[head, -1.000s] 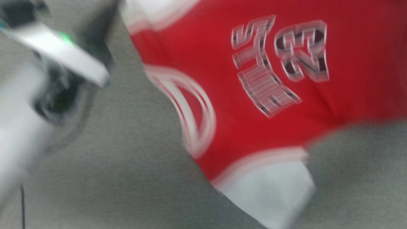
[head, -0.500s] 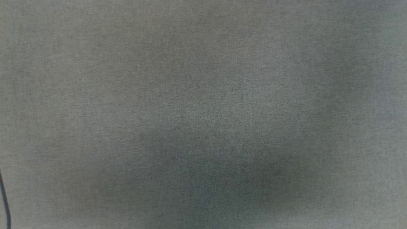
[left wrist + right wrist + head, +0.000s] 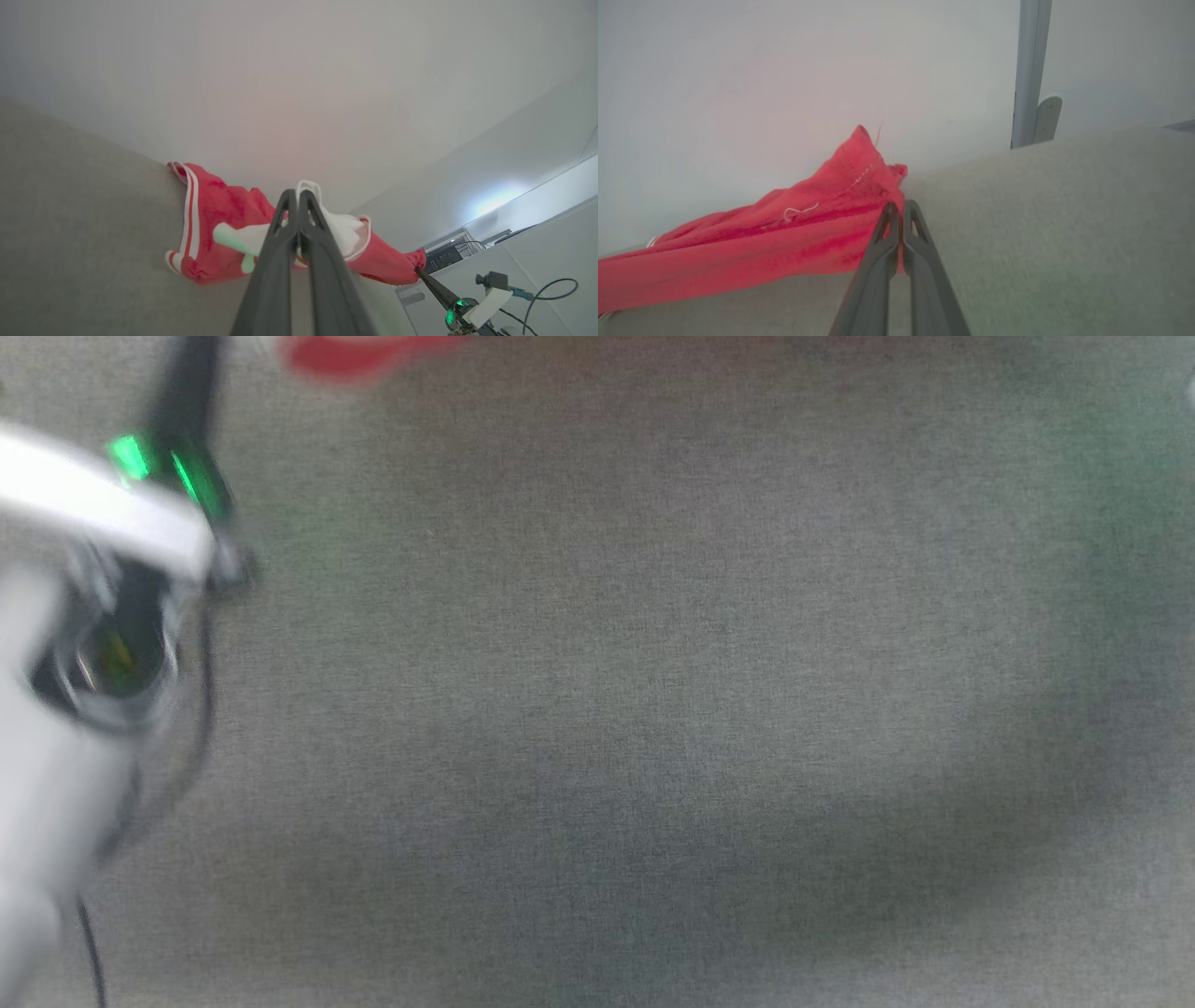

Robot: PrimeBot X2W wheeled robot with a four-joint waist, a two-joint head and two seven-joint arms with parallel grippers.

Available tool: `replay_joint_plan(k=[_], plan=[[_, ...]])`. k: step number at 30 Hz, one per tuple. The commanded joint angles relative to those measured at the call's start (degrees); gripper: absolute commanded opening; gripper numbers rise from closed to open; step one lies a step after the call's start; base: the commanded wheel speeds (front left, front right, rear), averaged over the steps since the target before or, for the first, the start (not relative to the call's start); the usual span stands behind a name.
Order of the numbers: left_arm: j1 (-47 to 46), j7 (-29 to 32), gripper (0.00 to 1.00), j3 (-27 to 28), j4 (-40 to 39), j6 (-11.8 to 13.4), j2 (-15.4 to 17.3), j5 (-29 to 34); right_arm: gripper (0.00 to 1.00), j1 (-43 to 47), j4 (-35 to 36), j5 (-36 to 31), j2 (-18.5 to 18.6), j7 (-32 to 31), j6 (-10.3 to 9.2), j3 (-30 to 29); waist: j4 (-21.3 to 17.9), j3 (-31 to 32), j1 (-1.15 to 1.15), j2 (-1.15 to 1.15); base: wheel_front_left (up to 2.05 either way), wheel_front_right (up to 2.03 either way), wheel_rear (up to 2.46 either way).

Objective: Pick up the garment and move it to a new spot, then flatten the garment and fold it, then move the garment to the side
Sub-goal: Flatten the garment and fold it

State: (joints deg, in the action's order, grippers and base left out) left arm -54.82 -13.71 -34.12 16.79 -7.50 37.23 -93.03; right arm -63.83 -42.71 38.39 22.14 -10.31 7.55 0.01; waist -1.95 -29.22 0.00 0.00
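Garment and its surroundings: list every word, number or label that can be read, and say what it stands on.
No text can be read.
garment: the folds in view are red fabric with white stripe trim, with no lettering on them.
dark equipment in the left wrist view: too small to read any label.

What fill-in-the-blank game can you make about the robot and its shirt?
1. The garment is mostly ____ with white stripes.
2. The left gripper pinches the garment's ____ sleeve part.
3. The right gripper is ____ on the garment's red edge.
Missing words: red; white; shut.
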Motion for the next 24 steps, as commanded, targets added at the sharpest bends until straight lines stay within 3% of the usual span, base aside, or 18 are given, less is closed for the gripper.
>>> replay_joint_plan(k=[1, 7, 14, 24], plan=[[7.1, -0.6, 0.00, 0.4, -3.9, 0.1, 1.0, -1.0, 0.00, 6.6, 3.7, 3.6, 1.7, -1.8, -0.11, 1.4, 0.2, 0.7, 0.00, 0.00, 0.00, 0.00, 0.00], [22.2, -0.9, 0.00, 0.7, -13.4, 0.1, 2.1, -0.9, 0.00, 22.6, 14.1, 11.6, 4.8, -6.7, -0.10, 2.7, 0.6, 3.0, 0.00, 0.00, 0.00, 0.00, 0.00], [39.0, -1.4, 0.00, 1.3, -24.3, 0.1, 5.0, 3.2, 0.00, 40.8, 27.6, 16.9, 7.2, -11.3, -0.08, -1.6, 1.1, 6.1, 0.00, 0.00, 0.00, 0.00, 0.00], [54.5, -1.5, 0.00, 3.9, -33.9, 0.1, 8.2, 7.9, 0.00, 60.8, 44.6, 18.1, 4.7, -18.8, -0.07, -10.8, 2.8, 7.3, 0.00, 0.00, 0.00, 0.00, 0.00]])
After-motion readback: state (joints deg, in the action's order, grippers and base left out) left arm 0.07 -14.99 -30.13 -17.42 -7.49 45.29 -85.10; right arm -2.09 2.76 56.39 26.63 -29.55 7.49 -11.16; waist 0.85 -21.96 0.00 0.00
